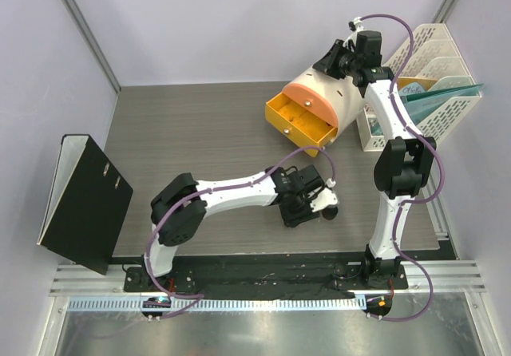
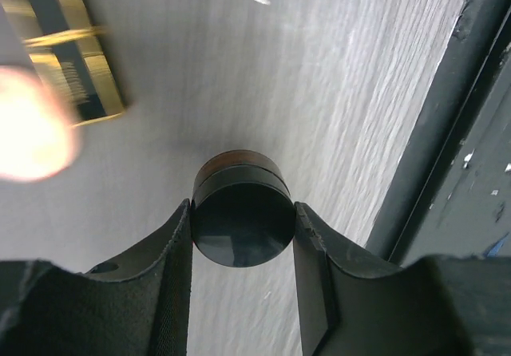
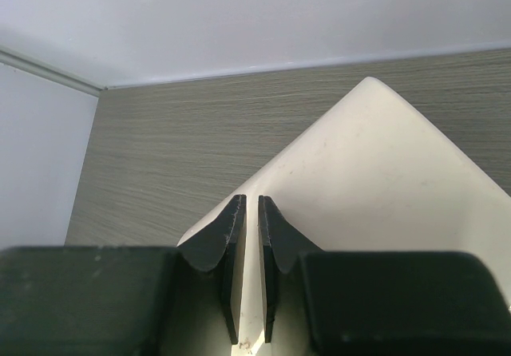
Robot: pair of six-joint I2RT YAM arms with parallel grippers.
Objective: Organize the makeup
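Observation:
My left gripper is shut on a black round jar, one finger on each side of it, low over the table near its front edge. In the top view the left gripper and the jar are at the front centre-right. A blurred black-and-gold item, probably the lipstick, lies beyond the jar. My right gripper is shut and empty at the top of the cream drum box; in the right wrist view the right gripper sits right against the box. Another blurred item, pinkish and round, probably makeup too, is in view beside the black-and-gold one.
The drum box's yellow drawer is pulled out toward the table's middle. A white file rack with a teal folder stands at the back right. A black binder leans at the left edge. The table's dark front rail is close to the jar.

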